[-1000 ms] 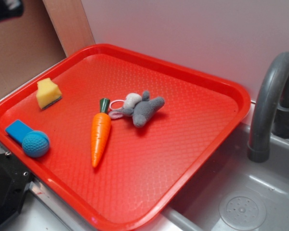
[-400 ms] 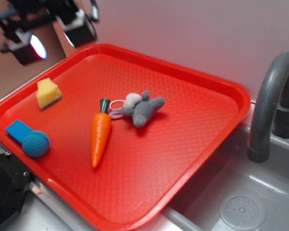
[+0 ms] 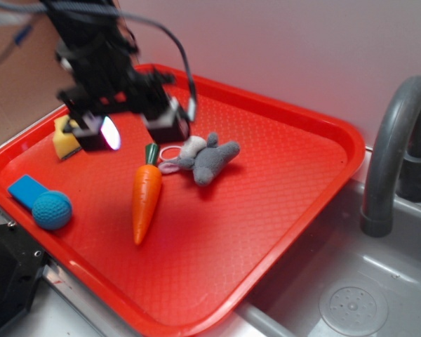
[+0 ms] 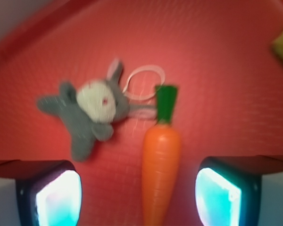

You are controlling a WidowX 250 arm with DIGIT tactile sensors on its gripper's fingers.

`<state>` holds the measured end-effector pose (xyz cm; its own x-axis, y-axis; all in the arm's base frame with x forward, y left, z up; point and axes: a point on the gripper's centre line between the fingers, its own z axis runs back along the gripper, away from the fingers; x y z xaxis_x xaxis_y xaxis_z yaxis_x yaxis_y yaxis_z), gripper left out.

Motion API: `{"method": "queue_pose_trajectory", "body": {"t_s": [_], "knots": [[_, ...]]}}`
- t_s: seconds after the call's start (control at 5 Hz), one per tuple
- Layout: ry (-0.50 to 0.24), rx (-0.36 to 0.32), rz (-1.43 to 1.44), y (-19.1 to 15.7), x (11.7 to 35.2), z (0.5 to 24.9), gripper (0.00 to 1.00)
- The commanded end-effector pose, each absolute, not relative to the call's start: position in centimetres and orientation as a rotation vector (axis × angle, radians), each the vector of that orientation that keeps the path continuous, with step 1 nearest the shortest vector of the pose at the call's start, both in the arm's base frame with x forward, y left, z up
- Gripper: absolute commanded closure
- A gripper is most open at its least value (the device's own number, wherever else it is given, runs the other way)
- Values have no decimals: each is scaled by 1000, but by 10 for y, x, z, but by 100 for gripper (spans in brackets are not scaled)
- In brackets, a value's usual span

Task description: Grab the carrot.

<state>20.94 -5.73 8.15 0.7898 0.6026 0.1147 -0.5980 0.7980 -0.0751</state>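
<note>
We pick up at the left of the red tray (image 3: 281, 119), and we place everything against the carrot (image 3: 145, 196) from here on. Furthest left of the carrot sits a blue block (image 3: 24, 189) with a blue ball (image 3: 52, 209) touching it, and up behind them a yellow sponge (image 3: 64, 140), partly hidden by the arm. We see nothing there that gets in the way of a grab.

Now the claw (image 3: 130, 130): it hangs in the air above the carrot's green stem end, fingers spread wide, nothing between them. In the wrist view the two pads (image 4: 59, 197) frame the carrot's (image 4: 161, 165) orange body, one to either side and clear of it, so we judge this spread is deliberate, set up to straddle the thick end before dropping.

The carrot itself lies flat on the tray, stem pointing away from the near edge, tip pointing toward it.

Just right of the stem lies a grey plush bunny (image 3: 207, 160), its white loop (image 4: 144, 80) close by the green cap. That is our worry: a closing finger on that side could snag the loop
</note>
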Motion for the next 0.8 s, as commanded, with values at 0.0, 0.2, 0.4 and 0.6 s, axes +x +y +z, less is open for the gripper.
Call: {"method": "queue_pose_trajectory", "body": {"t_s": [0.0, 0.2, 0.4, 0.6], "knots": [[-93, 40, 712, -32, 216, 30, 0], [-71, 49, 735, -24, 212, 10, 14], [-59, 49, 707, -34, 206, 7, 100], [-60, 57, 689, -42, 202, 6, 100]]}}
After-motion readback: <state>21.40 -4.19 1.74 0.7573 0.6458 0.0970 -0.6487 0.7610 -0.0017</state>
